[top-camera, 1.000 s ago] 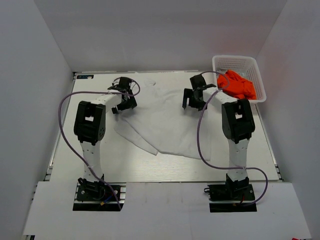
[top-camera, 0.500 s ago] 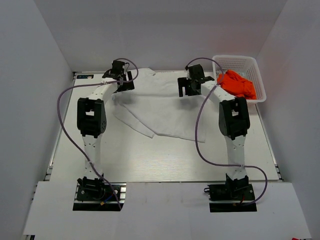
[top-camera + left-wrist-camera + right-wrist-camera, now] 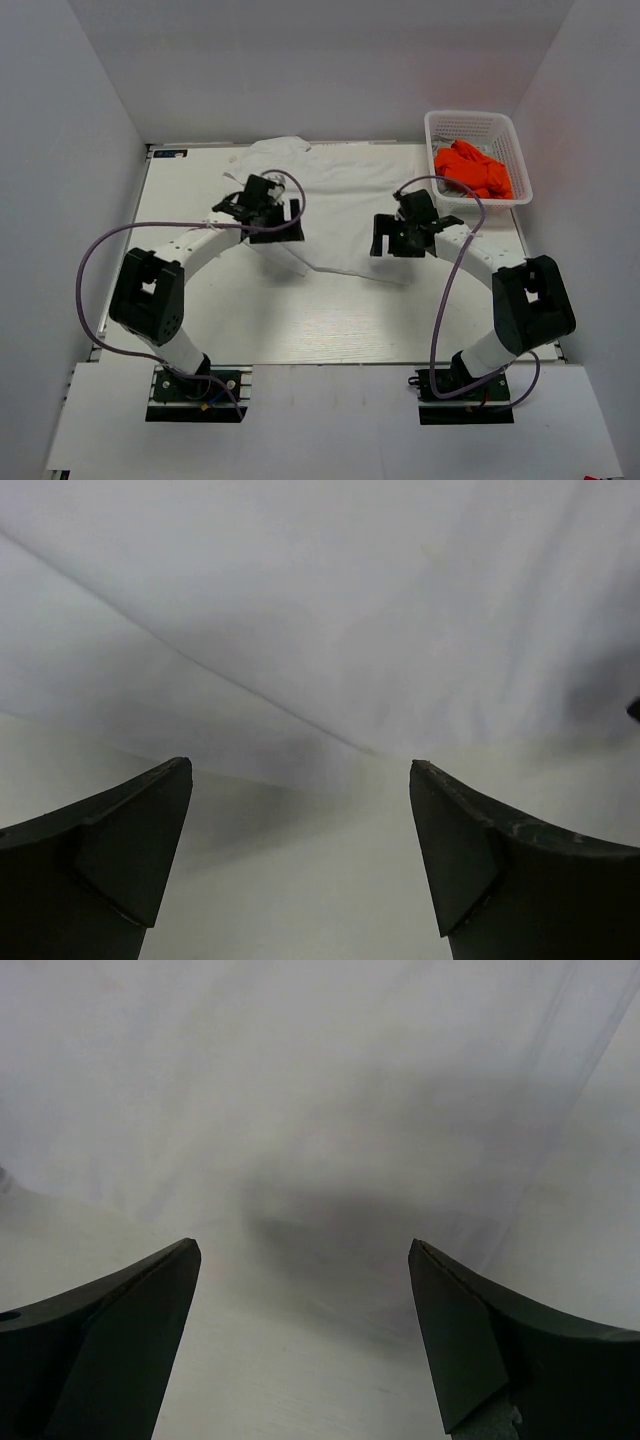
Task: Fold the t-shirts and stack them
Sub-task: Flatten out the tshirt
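Shirts: you have two to count, one white and one orange, well apart from each other.
White t-shirt [image 3: 340, 195]: one, spread loosely over the far half of the bench [image 3: 300, 320]. It is bunched at its far left corner, and its near edge runs unevenly between the two arms.
Orange t-shirt [image 3: 472, 170]: one, crumpled inside the basket [image 3: 470, 122].
Basket: one, white lattice plastic, at the far right corner of the bench.
Left fingers [image 3: 100, 860]: two, spread apart with nothing between them, at the near left edge of the white t-shirt. Your wrist view shows cloth ahead and bare bench below.
Right fingers [image 3: 520, 1360]: two, likewise spread apart and holding nothing, at the shirt's near right edge with white cloth ahead.
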Available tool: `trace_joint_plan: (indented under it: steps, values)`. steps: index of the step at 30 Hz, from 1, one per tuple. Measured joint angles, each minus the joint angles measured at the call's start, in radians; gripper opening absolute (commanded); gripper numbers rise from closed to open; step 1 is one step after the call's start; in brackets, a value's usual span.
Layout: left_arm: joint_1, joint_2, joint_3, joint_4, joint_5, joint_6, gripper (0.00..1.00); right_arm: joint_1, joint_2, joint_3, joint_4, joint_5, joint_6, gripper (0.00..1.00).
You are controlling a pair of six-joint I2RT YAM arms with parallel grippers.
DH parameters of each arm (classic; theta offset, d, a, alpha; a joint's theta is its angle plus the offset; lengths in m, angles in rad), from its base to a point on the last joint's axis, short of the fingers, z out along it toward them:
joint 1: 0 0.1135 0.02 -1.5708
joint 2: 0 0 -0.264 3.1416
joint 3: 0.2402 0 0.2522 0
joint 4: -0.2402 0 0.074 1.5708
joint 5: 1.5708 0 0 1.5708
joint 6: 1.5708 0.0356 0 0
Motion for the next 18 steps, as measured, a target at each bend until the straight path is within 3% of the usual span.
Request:
trace_joint_plan:
  steps: [5,10,14,17,18]
  values:
    - [-0.129,0.013,-0.132,0.013,0.062,-0.013,1.00,-0.016,0.021,-0.071,-0.010,-0.049,0.080,0.90]
    - [-0.193,0.050,-0.143,0.014,0.031,0.005,0.96,-0.042,0.076,-0.071,0.026,-0.114,0.126,0.90]
    - [-0.218,0.117,-0.090,0.011,-0.033,0.010,0.76,-0.060,0.089,-0.071,0.042,-0.140,0.143,0.90]
    - [-0.222,0.161,-0.068,0.003,-0.076,0.011,0.68,-0.068,0.089,-0.075,0.048,-0.152,0.150,0.90]
    - [-0.224,0.168,-0.066,0.003,-0.084,0.011,0.60,-0.071,0.089,-0.075,0.050,-0.155,0.150,0.90]
